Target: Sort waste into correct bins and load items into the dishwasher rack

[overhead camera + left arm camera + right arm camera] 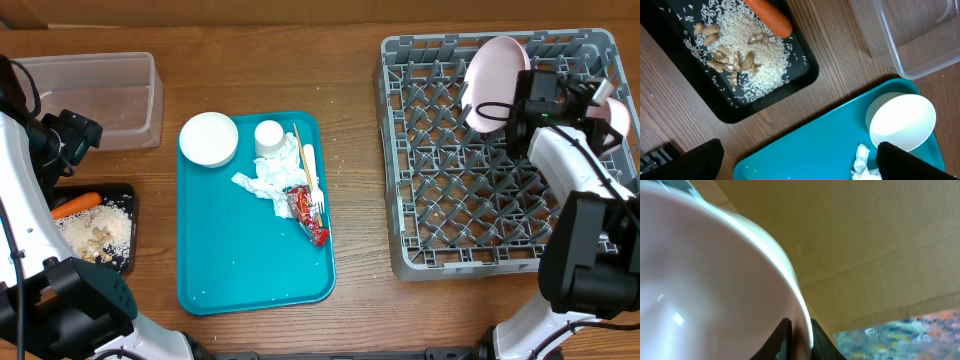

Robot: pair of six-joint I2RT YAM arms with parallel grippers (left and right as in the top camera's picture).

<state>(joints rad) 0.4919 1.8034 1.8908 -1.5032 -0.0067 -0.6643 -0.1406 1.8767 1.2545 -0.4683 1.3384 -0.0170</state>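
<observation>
A pale pink plate [493,82] stands on edge among the pegs at the back of the grey dishwasher rack [440,200]. My right gripper [518,104] is shut on the rim of a second pinkish dish at the rack's right edge, and in the right wrist view the two fingers of the right gripper [800,340] straddle that dish's rim. My left gripper [85,135] hangs open by the clear tub [100,95]. Seen from the wrist, the left gripper [802,162] is empty over the teal tray's corner. On that tray lie a white bowl [208,138], cup [269,136], napkin [268,182], red wrapper [307,212], fork [312,180] and wooden stick [303,155].
The black tray [125,195] holds grainy scraps [740,60] and a carrot [76,205]. The teal tray [250,270] fills the table's middle. A second pinkish dish [617,118] shows at the rack's right edge behind my right arm. A cardboard wall stands behind the rack.
</observation>
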